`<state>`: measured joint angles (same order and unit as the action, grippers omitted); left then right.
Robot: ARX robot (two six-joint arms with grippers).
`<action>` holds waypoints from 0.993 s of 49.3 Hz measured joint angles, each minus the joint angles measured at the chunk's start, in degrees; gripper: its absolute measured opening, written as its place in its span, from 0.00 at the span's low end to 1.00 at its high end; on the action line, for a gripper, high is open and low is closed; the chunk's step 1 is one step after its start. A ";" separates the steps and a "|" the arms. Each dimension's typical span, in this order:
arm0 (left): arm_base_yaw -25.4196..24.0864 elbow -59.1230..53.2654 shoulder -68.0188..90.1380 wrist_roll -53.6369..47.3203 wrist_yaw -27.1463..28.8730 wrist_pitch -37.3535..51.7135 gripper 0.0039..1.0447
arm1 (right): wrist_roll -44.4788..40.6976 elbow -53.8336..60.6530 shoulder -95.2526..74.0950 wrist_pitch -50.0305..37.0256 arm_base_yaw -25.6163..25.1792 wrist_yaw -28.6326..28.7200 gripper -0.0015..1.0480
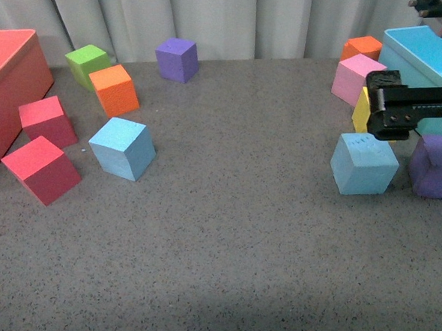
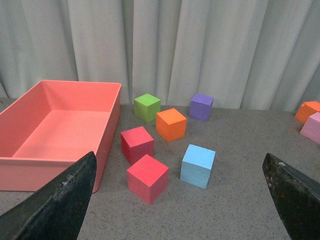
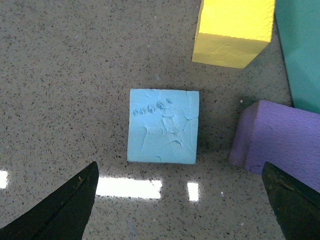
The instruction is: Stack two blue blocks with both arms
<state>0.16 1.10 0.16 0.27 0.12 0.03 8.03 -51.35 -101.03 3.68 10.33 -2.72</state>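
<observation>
One blue block (image 1: 122,147) sits on the grey table at the left, also in the left wrist view (image 2: 198,165), beyond my open, empty left gripper (image 2: 179,197). The left arm is out of the front view. The other blue block (image 1: 363,163), with faint pen marks on top, sits at the right. My right gripper (image 1: 399,115) hovers above it, open and empty. In the right wrist view this block (image 3: 163,125) lies between and just ahead of the spread fingers (image 3: 75,205), not touched.
A red bin (image 1: 6,81) stands far left, with two red cubes (image 1: 41,167), an orange cube (image 1: 114,89), a green cube (image 1: 87,62) and a purple cube (image 1: 177,59). At the right are a turquoise bin (image 1: 416,48), pink (image 1: 357,78), yellow (image 3: 232,30) and purple (image 3: 280,137) cubes.
</observation>
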 joint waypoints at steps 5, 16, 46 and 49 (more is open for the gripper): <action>0.00 0.00 0.00 0.00 0.00 0.00 0.94 | 1.25 -4.55 -4.74 3.41 0.63 -0.85 0.91; 0.00 0.00 0.00 0.00 0.00 0.00 0.94 | 2.89 -9.03 -10.84 5.66 1.33 -1.01 0.91; 0.00 0.00 0.00 0.00 0.02 0.00 0.94 | 6.14 -17.40 -22.32 10.58 2.12 -2.27 0.67; 0.00 0.00 0.00 0.00 0.00 0.00 0.94 | 6.38 -17.57 -22.36 10.93 2.14 -2.45 0.57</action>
<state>0.16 1.10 0.16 0.27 0.12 0.03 14.41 -68.93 -123.39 14.61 12.47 -5.17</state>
